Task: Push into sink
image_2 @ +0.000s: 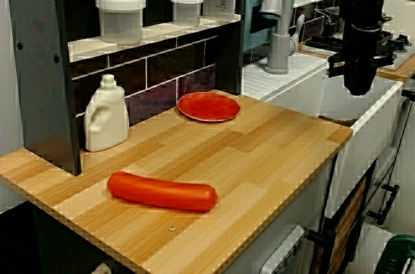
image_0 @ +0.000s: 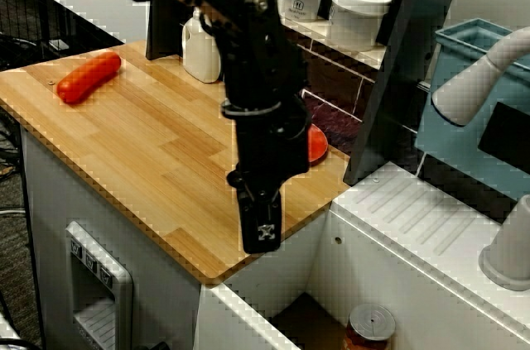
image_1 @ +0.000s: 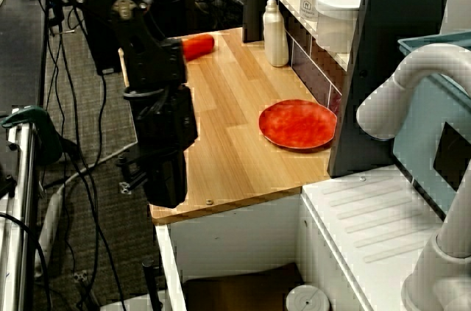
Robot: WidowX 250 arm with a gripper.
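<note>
While your gripper (image_0: 263, 238) hangs nose-down over the front corner of the wooden counter (image_0: 149, 139) beside the sink (image_0: 310, 313), its jaws are together. It holds nothing that shows and touches nothing. A lidded jar (image_0: 369, 329) stands on the sink's brownish floor. Well back on the counter lie a red sausage (image_2: 162, 192) and an orange-red plate (image_1: 298, 123); a white bottle (image_2: 106, 120) stands by the wall.
</note>
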